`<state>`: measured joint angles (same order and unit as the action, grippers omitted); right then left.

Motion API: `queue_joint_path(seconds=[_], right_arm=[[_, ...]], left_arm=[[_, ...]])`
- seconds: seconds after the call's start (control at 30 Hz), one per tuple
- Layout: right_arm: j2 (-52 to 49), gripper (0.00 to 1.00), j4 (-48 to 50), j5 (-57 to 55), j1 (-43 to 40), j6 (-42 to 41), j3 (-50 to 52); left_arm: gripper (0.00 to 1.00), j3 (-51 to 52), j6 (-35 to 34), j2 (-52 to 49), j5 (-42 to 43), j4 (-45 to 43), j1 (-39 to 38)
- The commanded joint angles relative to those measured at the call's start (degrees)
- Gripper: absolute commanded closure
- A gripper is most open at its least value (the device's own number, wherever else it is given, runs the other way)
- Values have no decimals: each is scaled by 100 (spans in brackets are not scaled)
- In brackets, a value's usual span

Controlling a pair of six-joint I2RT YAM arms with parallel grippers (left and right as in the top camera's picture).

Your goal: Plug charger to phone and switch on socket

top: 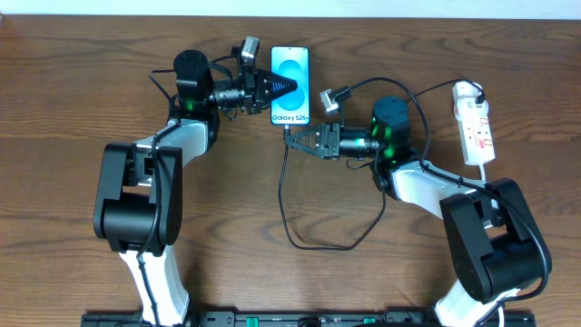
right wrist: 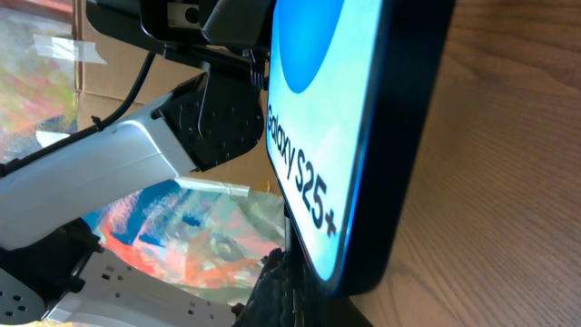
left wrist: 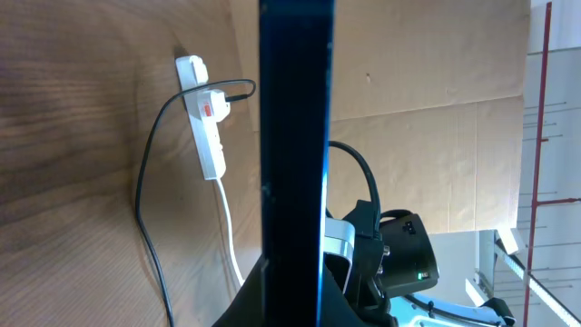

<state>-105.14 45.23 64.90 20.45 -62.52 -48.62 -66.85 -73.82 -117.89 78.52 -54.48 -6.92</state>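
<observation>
There is one table [top: 54, 272], above it one phone [top: 290, 62] held at twelve o'clock, and on it one white power strip [top: 476, 123] at three o'clock and one thin black cable [top: 283, 204] looping near the centre. There are two robot arms, the left arm [top: 145, 182] at eight o'clock and the right arm [top: 481, 227] at four o'clock. Each arm has one gripper, making two: the left gripper [top: 289, 88] and the right gripper [top: 292, 138].

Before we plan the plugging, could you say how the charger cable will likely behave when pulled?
Probably floppy: the charger cable lies in a loose loop. Likely light, being so thin. Its slack suggests pulling won't soon drag the socket.
</observation>
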Motion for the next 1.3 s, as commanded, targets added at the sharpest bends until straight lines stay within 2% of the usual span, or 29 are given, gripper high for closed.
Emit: queue_joint_path(seconds=[0.0,1.0,1.27], right_arm=[[0,99,39,-243,-118,85,-37],[0,99,-219,-173,-201,195,-37],[0,99,-221,107,-74,197,-37]], left_arm=[[93,-109,122,59,297,-76,-46],[93,-109,138,59,264,-76,-46],[93,-109,129,59,-428,-118,59]])
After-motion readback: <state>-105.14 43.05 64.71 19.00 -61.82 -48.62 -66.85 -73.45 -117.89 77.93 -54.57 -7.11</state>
